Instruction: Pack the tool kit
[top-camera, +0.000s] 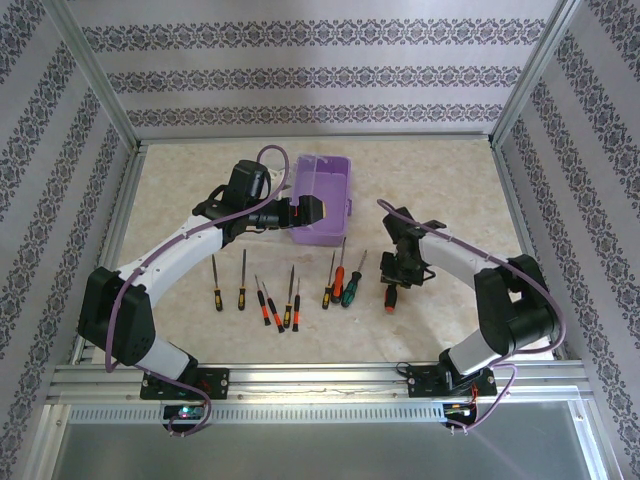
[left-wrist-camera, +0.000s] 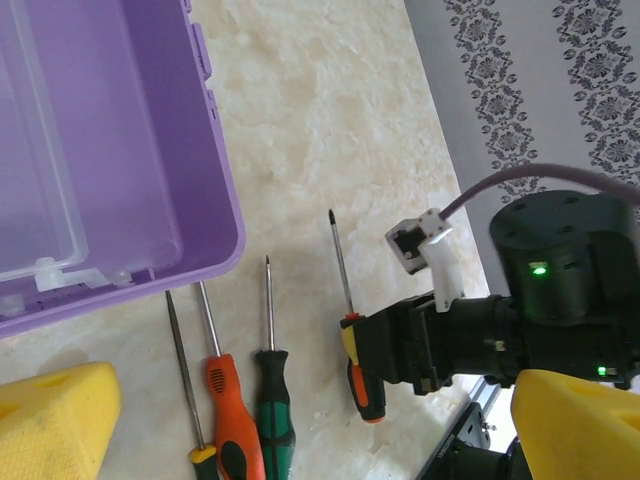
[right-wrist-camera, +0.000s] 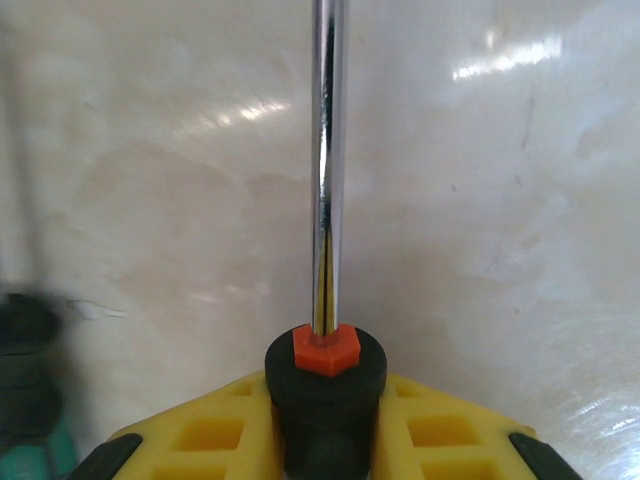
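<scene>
Pointing straight out from right jaws: screwdriver (right-wrist-camera: 323, 200) shaft; handle clamped.

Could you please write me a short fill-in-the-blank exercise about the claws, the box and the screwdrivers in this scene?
1. The right claw grips a screwdriver by its ____.
2. The left claw, near the box, is not shut but ____.
3. The box is coloured ____.

Missing words: handle; open; purple.
</scene>
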